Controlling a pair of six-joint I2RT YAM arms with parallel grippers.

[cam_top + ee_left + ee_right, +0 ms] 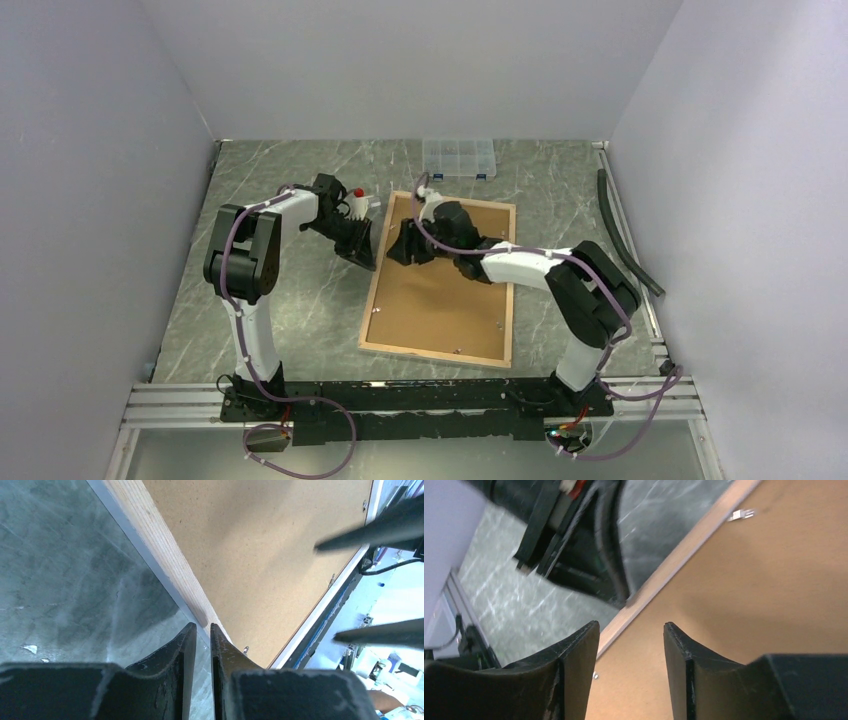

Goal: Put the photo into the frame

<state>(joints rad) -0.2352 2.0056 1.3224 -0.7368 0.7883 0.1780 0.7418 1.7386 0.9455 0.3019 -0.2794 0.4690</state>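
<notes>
The frame (378, 290) lies back up on the table, its light wood border around the brown backing board (445, 300). The photo is hidden. My left gripper (366, 262) is at the frame's left edge about halfway along it, jaws nearly together with nothing seen between them; in the left wrist view (202, 626) its tips sit at the wood border (160, 560). My right gripper (398, 250) is open and empty just above the board's far left part. In the right wrist view (631, 625) it hangs over the board (749, 590) beside the border (664, 575).
A small clear plastic compartment box (459, 157) stands at the back of the table. A black hose (625, 235) lies along the right wall. Small metal tabs (740, 514) sit on the frame's back. The two grippers are close together.
</notes>
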